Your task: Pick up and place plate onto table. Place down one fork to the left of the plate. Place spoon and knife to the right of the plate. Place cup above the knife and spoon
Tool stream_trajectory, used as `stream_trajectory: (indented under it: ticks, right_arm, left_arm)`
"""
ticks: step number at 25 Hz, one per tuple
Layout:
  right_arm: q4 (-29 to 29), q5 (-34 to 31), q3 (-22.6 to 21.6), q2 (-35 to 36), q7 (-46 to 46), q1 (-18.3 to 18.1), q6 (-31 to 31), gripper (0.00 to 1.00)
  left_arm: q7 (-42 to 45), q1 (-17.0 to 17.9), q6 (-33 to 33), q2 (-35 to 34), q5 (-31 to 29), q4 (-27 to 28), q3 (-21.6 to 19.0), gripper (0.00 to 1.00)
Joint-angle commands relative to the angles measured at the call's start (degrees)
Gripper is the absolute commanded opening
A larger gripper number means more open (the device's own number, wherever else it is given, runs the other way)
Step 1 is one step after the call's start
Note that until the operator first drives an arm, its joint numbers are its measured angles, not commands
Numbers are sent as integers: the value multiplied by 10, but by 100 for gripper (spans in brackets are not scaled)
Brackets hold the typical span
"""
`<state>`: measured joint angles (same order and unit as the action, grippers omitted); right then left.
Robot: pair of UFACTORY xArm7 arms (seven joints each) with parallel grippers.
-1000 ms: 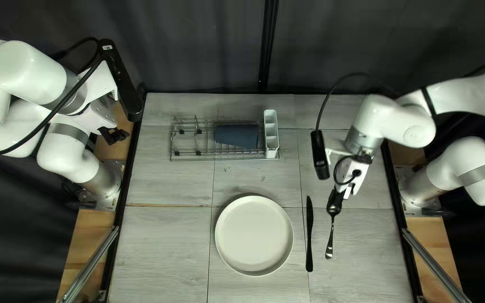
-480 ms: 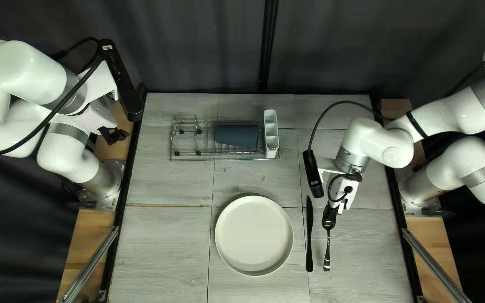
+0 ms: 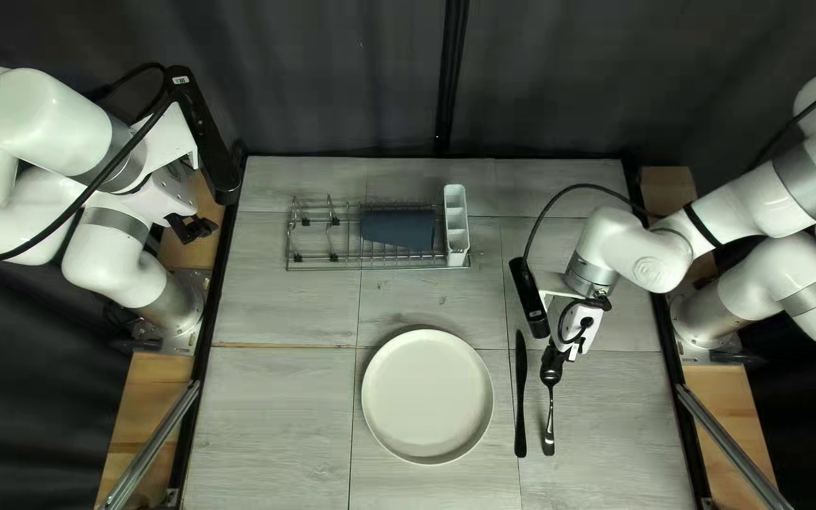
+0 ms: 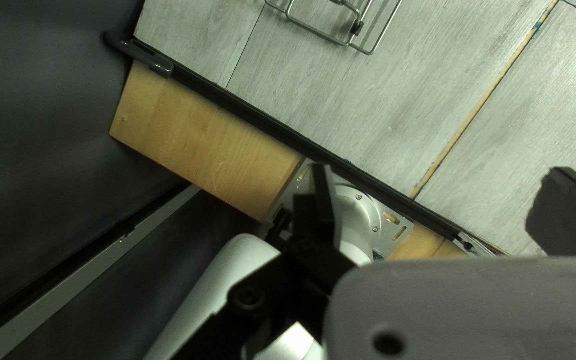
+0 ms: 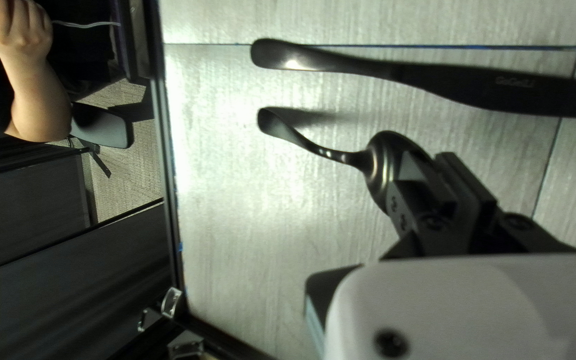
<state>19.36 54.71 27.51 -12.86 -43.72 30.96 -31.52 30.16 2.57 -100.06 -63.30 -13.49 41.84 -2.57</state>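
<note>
Right, so the spoon [image 3: 550, 416] is w/ the right claw [image 3: 552, 352], which is grasping it by the bowl; the right wrist view has the fingers pinched tight on the bowl's rim, handle pointing twd the counter's near edge (can't tell if the handle end touches down). It's R of the knife [image 3: 520, 406], near & roughly in line w/ it, knife lying flat w/ its handle twd the near edge too. Plate [image 3: 427, 395] sits L of the knife, a bit apart from it, approx midway btwn the counter's [image 3: 271, 430] L & R edges & closer to the near edge than the far. Cup [image 3: 397, 229], dark blue, is on its side in the wire rack [image 3: 314, 266] nr the far edge, just beside the white caddy [image 3: 456, 227] at the rack's R end. Left claw [image 3: 196, 229] hangs out past the counter's L edge, released, per the left wrist view: fingers wide apart, nothing btwn them, a wooden board [image 4: 201, 143] & its own arm's base below. Beyond the near edge, the right wrist view has a person's hand [image 5: 18, 30] & bare forearm. Dark curtain [image 3: 332, 76] behind the far edge.
</note>
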Motion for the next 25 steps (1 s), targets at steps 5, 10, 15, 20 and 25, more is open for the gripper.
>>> stream_trajectory:
  ticks: [5,10,15,20,25]
  right_arm:
    - [9,-6,25,59,-55,-15,19,100]
    - [7,-223,-30,-17,120,-108,-3,100]
    - [38,-409,-119,-126,281,-227,-119,100]
    - [106,-504,-155,-188,345,-285,-239,100]
    - [145,-542,-183,-208,380,-302,-297,100]
  left_arm:
    - [0,0,0,0,0,0,0,100]
    - [0,0,0,0,0,0,0,100]
    - [0,0,0,0,0,0,0,100]
    - [0,0,0,0,0,0,0,100]
    - [0,0,0,0,0,0,0,100]
